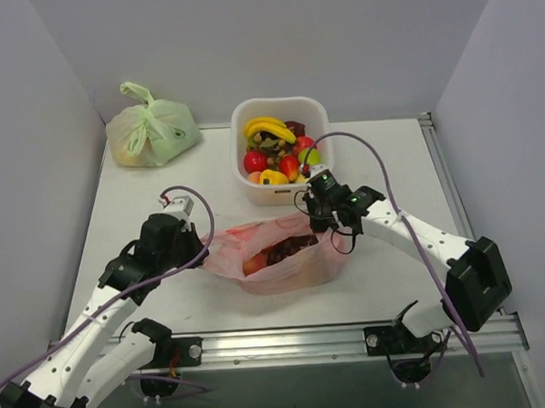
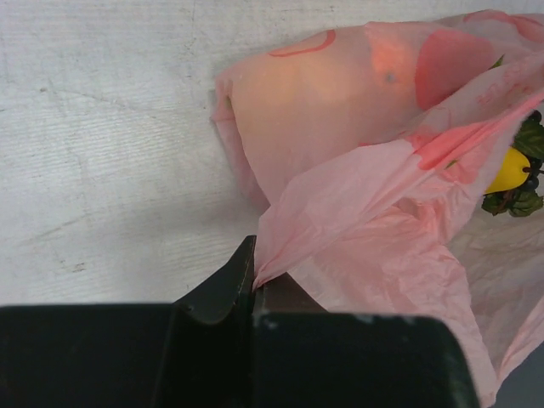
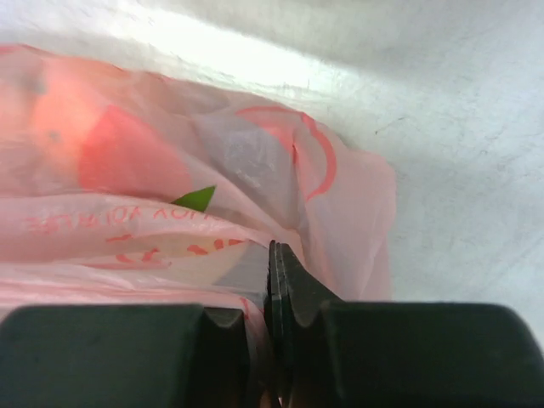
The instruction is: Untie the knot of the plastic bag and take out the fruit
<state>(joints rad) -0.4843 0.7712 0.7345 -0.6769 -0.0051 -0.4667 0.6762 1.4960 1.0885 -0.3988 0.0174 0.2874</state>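
The pink plastic bag (image 1: 289, 253) lies mid-table with its mouth held open between my grippers; no knot shows. Inside it I see a dark purple grape bunch (image 1: 288, 248) and a yellow-orange fruit (image 1: 255, 264). My left gripper (image 1: 203, 255) is shut on the bag's left edge; in the left wrist view the pink film (image 2: 357, 204) runs into the closed jaws (image 2: 253, 272), with a yellow fruit (image 2: 508, 172) at the right. My right gripper (image 1: 321, 222) is shut on the bag's right edge; in the right wrist view the film (image 3: 255, 170) is pinched at the jaws (image 3: 270, 265), and a reddish fruit (image 3: 127, 157) shows through.
A white basket (image 1: 237, 156) full of toy fruit stands just behind the pink bag. A tied pale green bag (image 1: 152, 130) sits at the back left. Grey walls enclose the table on three sides.
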